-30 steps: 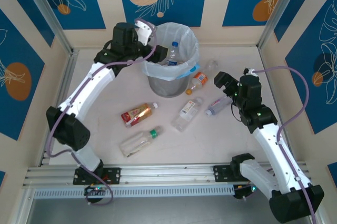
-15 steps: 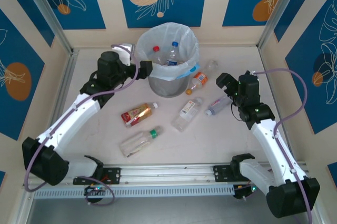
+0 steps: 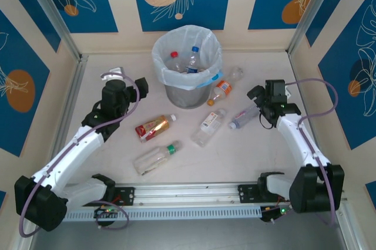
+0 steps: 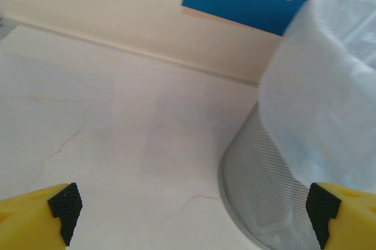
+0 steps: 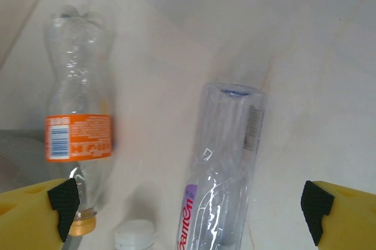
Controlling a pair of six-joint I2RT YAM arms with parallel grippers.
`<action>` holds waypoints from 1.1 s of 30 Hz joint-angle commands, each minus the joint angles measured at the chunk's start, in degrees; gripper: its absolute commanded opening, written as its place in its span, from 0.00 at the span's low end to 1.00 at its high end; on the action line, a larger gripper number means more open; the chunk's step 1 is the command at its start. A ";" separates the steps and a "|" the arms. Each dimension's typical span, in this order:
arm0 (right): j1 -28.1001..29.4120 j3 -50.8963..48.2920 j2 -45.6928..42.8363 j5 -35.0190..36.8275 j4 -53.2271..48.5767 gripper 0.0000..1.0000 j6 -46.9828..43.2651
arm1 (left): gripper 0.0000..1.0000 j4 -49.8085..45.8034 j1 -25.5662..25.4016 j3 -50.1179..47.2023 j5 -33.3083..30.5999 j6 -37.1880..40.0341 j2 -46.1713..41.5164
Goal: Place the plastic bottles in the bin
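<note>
The bin, grey mesh lined with a white bag, stands at the back centre and holds a red-capped bottle and a blue-capped bottle. Five plastic bottles lie on the table: orange-labelled, white-capped, purple-labelled, red-labelled and green-capped. My left gripper is open and empty, left of the bin. My right gripper is open. The purple-labelled bottle lies below its fingertips, untouched. The orange-labelled bottle is to its left.
Walls with blue panels close the table at the back and both sides. An aluminium rail runs along the near edge between the arm bases. A white bottle cap shows beside the purple-labelled bottle.
My left arm has drawn back from over the bin and come lower over the table on its left. My right gripper has swung in over the purple-labelled bottle.
</note>
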 commanded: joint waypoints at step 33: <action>4.39 7.78 24.88 1.57 -4.31 0.84 11.34 | 0.99 -4.52 4.86 -6.69 -5.06 -6.20 -1.28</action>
